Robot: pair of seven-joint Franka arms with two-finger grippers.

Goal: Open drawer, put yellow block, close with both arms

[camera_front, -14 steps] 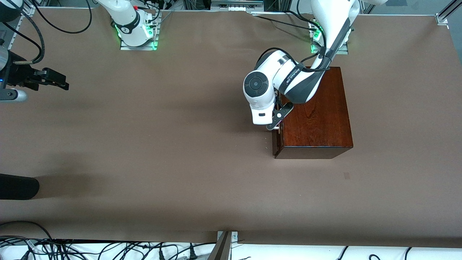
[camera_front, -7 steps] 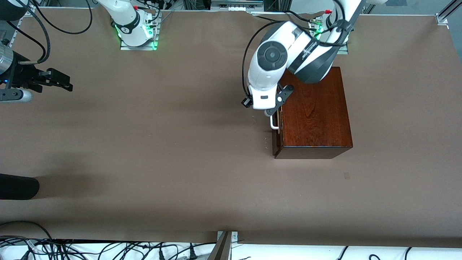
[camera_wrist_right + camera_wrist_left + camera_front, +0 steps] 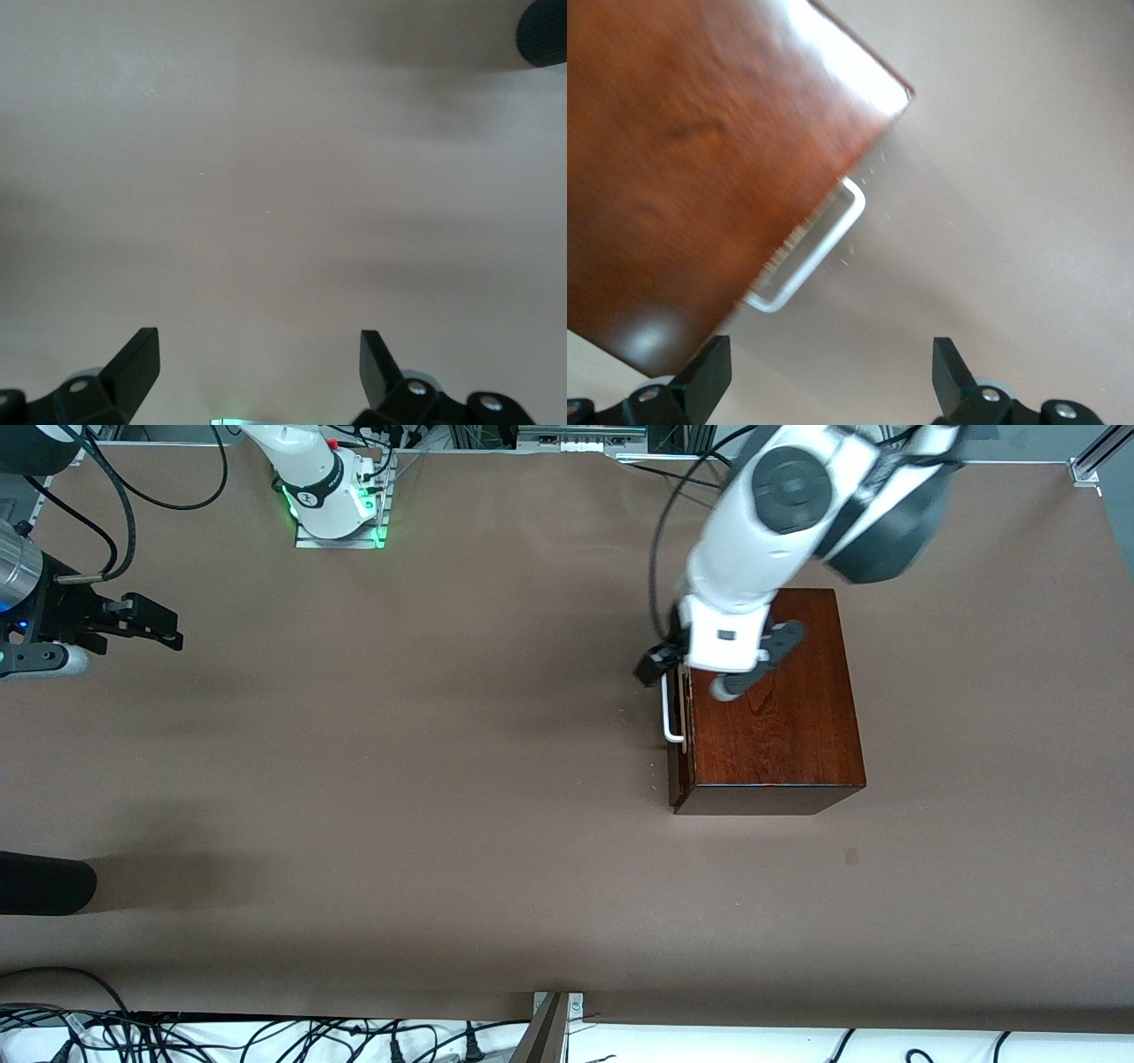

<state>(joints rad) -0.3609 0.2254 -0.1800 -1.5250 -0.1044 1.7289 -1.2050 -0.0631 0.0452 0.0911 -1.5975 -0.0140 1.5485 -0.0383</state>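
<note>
From the front, my left gripper (image 3: pixel 709 664) hung over the box (image 3: pixel 769 707) at its drawer (image 3: pixel 680 717) edge, above the handle (image 3: pixel 671 710); the drawer sat shut. My right gripper (image 3: pixel 142 627) waited well apart from the box, at the right arm's end. At my left wrist, my fingers (image 3: pixel 709 376) were spread above the handle (image 3: pixel 811 261). At my right wrist, my fingers (image 3: pixel 137 359) were spread over bare table (image 3: pixel 283 177).

A robotics lab: bolted arm bases (image 3: pixel 337 505) glowing green, loose cables (image 3: pixel 266 1041) along the brown-covered desk (image 3: pixel 399 797), aluminium framing (image 3: pixel 1085 465).
</note>
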